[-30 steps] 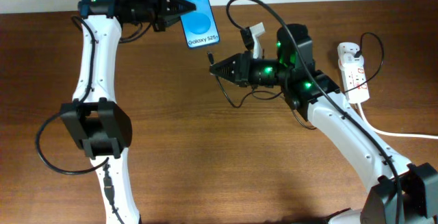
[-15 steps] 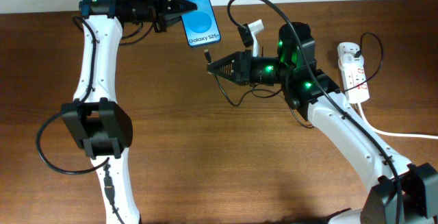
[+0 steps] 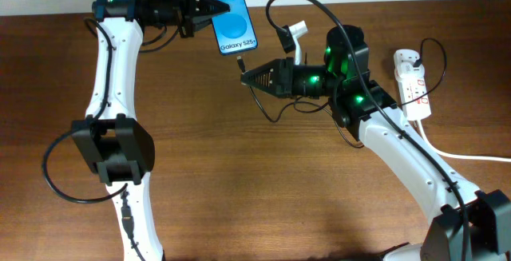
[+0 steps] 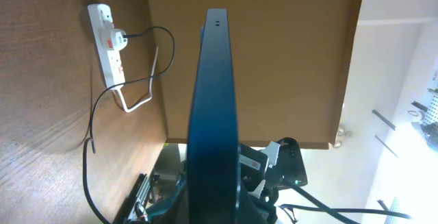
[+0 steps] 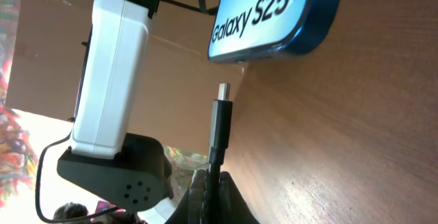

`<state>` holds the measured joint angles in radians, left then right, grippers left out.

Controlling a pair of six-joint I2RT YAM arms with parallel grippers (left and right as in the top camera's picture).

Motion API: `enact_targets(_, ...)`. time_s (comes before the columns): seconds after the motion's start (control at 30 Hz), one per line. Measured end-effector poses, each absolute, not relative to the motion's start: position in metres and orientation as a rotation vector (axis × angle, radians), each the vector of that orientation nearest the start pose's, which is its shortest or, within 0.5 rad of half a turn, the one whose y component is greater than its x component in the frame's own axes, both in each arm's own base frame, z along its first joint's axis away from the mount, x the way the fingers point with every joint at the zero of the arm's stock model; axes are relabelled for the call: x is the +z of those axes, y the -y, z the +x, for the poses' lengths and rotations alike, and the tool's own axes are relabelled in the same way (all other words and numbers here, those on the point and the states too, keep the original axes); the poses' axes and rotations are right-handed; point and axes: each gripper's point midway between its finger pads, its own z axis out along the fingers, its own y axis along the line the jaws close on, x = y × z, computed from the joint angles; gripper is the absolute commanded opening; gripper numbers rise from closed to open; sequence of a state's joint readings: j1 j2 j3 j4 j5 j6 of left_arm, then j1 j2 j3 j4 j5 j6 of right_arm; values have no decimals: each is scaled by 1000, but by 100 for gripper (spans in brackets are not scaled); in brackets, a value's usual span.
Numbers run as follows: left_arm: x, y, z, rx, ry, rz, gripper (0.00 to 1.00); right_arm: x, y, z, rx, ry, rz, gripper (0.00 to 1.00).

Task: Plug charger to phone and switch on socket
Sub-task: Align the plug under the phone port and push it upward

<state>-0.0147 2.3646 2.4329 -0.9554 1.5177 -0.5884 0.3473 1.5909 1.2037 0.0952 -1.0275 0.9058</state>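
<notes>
The phone [image 3: 233, 17] has a blue-and-white screen with "Galaxy S25+" text and is held at the back of the table. My left gripper [image 3: 209, 9] is shut on its left edge; in the left wrist view the phone [image 4: 213, 107] shows edge-on between the jaws. My right gripper [image 3: 249, 75] is shut on the charger [image 3: 242, 63], a thin black cable. In the right wrist view the plug tip [image 5: 222, 94] points at the phone's bottom edge [image 5: 274, 18], a small gap below it. The white socket [image 3: 410, 81] lies at the far right.
A small white-and-black wrist camera is mounted on my right arm. The socket's thick white cord [image 3: 471, 157] runs off to the right. The charger's slack loops on the wooden table [image 3: 271, 113] under my right gripper. A white wall borders the table's back edge.
My right gripper has moved a little left and toward the back with the plug, closing on the phone's bottom edge. The left arm and phone have stayed put.
</notes>
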Motion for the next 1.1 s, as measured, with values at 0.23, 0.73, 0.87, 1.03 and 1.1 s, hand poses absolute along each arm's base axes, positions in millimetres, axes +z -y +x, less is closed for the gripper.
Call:
enact_targets(0.23,311,179,498,-2119,-2209,86,0,293,-284,359,1733,-2114,-229,4)
enact_targets(0.73,311,184,497,-2120,-2212,99,0,291,-282,365,1700,-2115,-189,4)
enact_targets(0.87,310,185,497,-2115,-2215,102,0,293,-283,365,1709,-2105,-196,4)
enact_targets(1.03,310,185,497,-2113,-2215,103,0,295,-283,365,1713,-2098,-199,4)
enact_targets(1.1,310,185,497,-2113,-2215,103,0,295,-283,365,1713,-2098,-199,4)
